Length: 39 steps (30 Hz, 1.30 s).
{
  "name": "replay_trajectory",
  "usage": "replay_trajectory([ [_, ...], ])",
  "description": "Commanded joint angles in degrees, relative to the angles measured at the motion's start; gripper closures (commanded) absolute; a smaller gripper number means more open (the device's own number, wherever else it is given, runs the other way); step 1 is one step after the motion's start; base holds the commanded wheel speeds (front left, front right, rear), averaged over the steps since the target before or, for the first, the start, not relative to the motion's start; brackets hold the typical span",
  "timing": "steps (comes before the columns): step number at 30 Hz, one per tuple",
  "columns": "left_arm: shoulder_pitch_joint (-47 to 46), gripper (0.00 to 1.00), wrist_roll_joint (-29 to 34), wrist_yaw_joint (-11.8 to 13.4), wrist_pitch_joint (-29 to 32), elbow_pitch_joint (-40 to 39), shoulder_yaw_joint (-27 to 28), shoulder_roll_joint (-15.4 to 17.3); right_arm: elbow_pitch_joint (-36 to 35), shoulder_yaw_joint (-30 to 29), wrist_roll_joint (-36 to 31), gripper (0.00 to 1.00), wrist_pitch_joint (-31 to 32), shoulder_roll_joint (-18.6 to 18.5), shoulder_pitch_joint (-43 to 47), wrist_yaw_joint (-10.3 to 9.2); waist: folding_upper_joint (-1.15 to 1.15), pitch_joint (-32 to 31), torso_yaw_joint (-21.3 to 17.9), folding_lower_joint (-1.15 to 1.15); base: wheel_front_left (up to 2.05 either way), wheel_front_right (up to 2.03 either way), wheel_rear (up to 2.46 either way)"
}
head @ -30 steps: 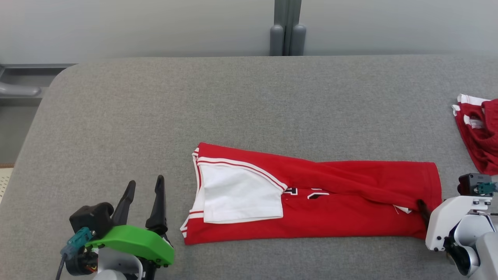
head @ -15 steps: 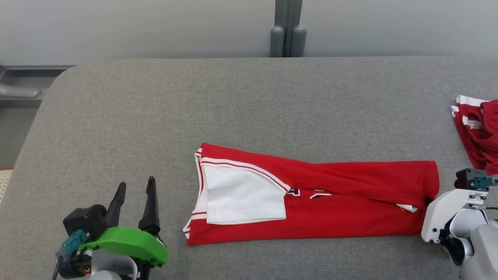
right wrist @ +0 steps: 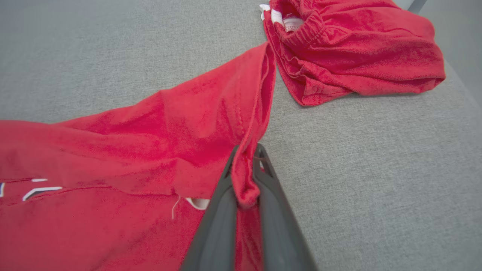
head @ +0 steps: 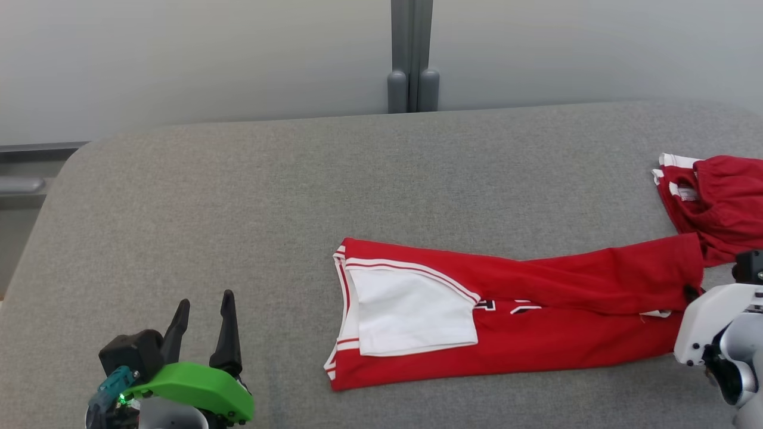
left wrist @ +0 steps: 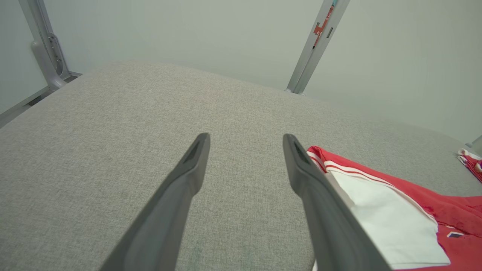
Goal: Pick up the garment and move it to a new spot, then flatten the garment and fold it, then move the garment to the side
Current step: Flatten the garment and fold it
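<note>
The garment [head: 536,322] is a red jersey with white trim, folded into a long strip across the grey table [head: 238,196]. Its white-panelled end points left and its hem end right. My right gripper [head: 690,293] is shut on that hem at the strip's right end. In the right wrist view the red cloth [right wrist: 131,150] is bunched between the closed fingers of the right gripper [right wrist: 246,150]. My left gripper [head: 205,301] stands open and empty over bare table, left of the strip. In the left wrist view the left gripper [left wrist: 245,139] has the garment [left wrist: 414,210] just to its right.
A second red garment [head: 715,196] lies crumpled at the table's right edge, just past the hem I hold, and the right wrist view shows that second garment [right wrist: 350,52] nearly touching it. A grey post [head: 411,59] stands behind the table against the pale wall.
My right gripper has shut on the hem and dragged the garment to the right, its right end swinging toward the crumpled garment. The head camera has shifted too. The left gripper stays open.
</note>
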Motion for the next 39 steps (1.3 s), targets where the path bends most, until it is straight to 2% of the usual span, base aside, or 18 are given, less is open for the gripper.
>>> replay_trajectory([
  [1,0.6,0.00,-0.2,0.0,-0.3,0.5,0.0,0.5,-1.6,1.0,0.8,1.00,0.0,0.8,0.9,-0.11,0.00,-0.7,0.0,0.00,0.00,0.00,0.00],
  [10,-0.3,0.00,0.9,-0.2,-0.5,2.4,-0.8,1.1,-15.6,10.9,6.4,1.00,2.3,5.8,2.5,-0.10,0.00,-1.9,4.9,0.00,0.00,0.00,0.00],
  [16,-0.1,0.00,0.6,-0.3,-0.8,3.1,-0.9,1.0,-20.0,17.1,9.1,1.00,3.4,10.1,2.1,-0.09,0.00,-2.0,9.6,0.00,0.00,0.00,0.00],
  [24,-1.0,0.00,0.1,-0.7,-1.0,3.5,-1.4,0.2,-13.6,21.0,10.1,1.00,0.6,14.9,-1.4,-0.08,0.00,-0.9,14.5,0.00,0.00,0.00,0.00],
  [34,-1.6,0.00,-0.5,-1.0,-2.0,4.8,-1.4,-0.5,-2.7,25.5,13.5,1.00,-2.5,16.2,-5.8,-0.07,0.00,0.2,16.7,0.00,0.00,0.00,0.00],
  [35,-1.6,0.00,-0.5,-1.0,-2.0,4.9,-1.4,-0.5,-1.9,26.3,14.3,0.93,-2.9,16.2,-6.2,-0.07,0.00,0.3,16.6,0.00,0.00,0.00,0.00],
  [36,-1.6,0.00,-0.5,-1.0,-2.1,4.9,-1.3,-0.5,-1.3,26.9,14.9,0.71,-3.4,16.2,-6.5,-0.07,0.00,0.3,16.5,0.00,0.00,0.00,0.00],
  [37,-1.7,0.00,-0.5,-1.0,-2.2,5.0,-1.4,-0.6,-0.7,27.9,15.6,0.00,-4.0,16.2,-7.0,-0.07,0.00,0.4,16.3,0.00,0.00,0.00,0.00],
  [39,-2.0,0.00,-0.4,-1.0,-2.0,5.1,-1.7,-0.6,0.3,28.8,17.7,0.00,-5.2,16.2,-7.7,-0.07,0.00,0.6,16.0,0.00,0.00,0.00,0.00],
])
